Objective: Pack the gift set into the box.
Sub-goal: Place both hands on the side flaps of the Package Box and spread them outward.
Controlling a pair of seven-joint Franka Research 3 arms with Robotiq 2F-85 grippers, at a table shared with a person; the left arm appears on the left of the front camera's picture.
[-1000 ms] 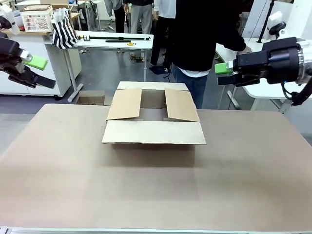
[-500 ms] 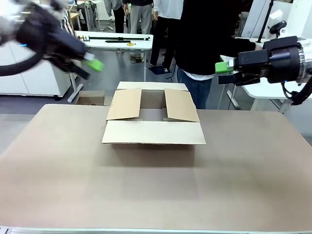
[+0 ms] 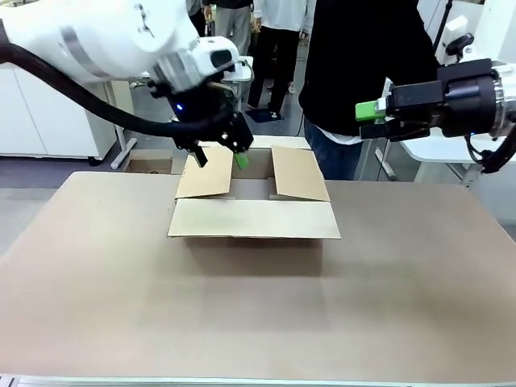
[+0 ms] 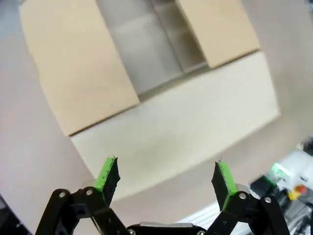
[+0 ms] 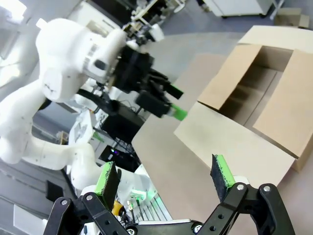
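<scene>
My left hand (image 3: 219, 156) hangs wide and empty just above the brown corrugated cardboard box (image 3: 254, 218), its open mouth straight below and its long axis crosswise on the desk (image 3: 121, 306); my right hand (image 3: 372, 112), also spread empty, sits well apart.

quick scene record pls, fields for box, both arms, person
box: brown carton, mid table, front and back flaps open, side flaps folded inward, visible part of the floor bare
left end effector: open, empty, above the box's left flap
right end effector: open, empty, raised to the right of the box
person: standing behind the box at the far side
</scene>
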